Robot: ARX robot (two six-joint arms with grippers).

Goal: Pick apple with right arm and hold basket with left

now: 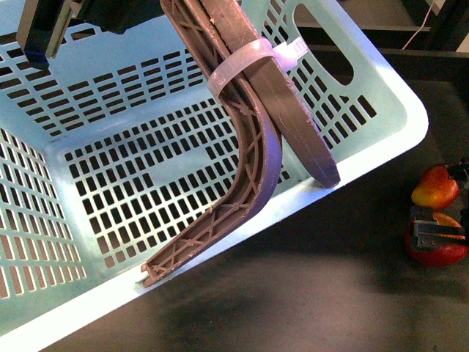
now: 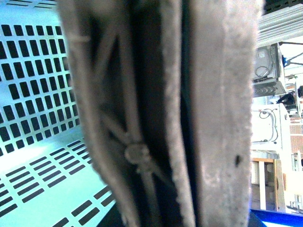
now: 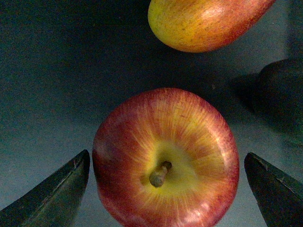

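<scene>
Straddling the round red apple (image 3: 165, 142) with 2 wide-open tips that touched nothing, the right pincer (image 3: 166, 158) was set to close. The apple sat on the dark bench (image 1: 293, 308), right of the tilted mint-green slotted basket (image 1: 366, 147); the left pincer's (image 1: 117, 15) grip could not be told.

Right gripper (image 3: 166, 156) low, jaws spread wide — left gripper (image 1: 51, 29) high, jaws hidden

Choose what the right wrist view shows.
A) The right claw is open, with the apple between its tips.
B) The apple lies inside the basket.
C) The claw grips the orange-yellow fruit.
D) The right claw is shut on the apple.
A: the right claw stands open, one dark tip on each side of the apple, stem toward the camera.
</scene>
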